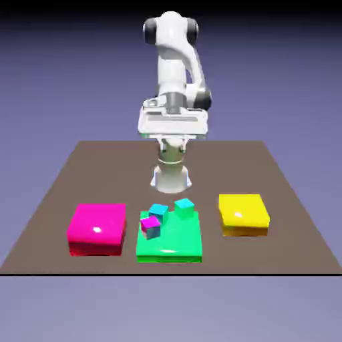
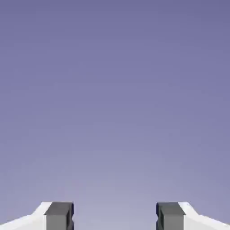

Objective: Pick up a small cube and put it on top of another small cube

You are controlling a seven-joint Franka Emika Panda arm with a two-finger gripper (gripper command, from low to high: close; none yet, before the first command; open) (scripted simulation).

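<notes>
Hanging with its fingers apart, the gripper (image 1: 173, 144) is above the table (image 1: 220, 170), away from the small cubes

A plain blue-violet backdrop (image 1: 60, 87) fills the scene behind and around the dark brown table, and it also fills the hand view between and above the two grey fingertips (image 2: 59, 216). The white arm (image 1: 172, 43) rises near the middle of the table's far edge, its hand wide and level in front of the base (image 1: 171, 177). The gripper's jaws stand well separated, with nothing held between them.

Three large, flat, glossy blocks lie on the table, apart from one another. In the exterior view, the magenta block (image 1: 97, 228) is on the left, the green block (image 1: 175, 239) is in the middle and the yellow block (image 1: 243, 214) is on the right, set slightly farther back than the green one.

Three small cubes are gathered at the green block. The magenta-topped small cube (image 1: 151, 227) sits over its left part, turned at an angle, with a blue-grey side showing. Just behind it is the blue small cube (image 1: 158, 212); whether the two touch, I cannot tell. The cyan-topped green small cube (image 1: 184, 208) is to the right of both, at the green block's far edge, also turned at an angle.
</notes>
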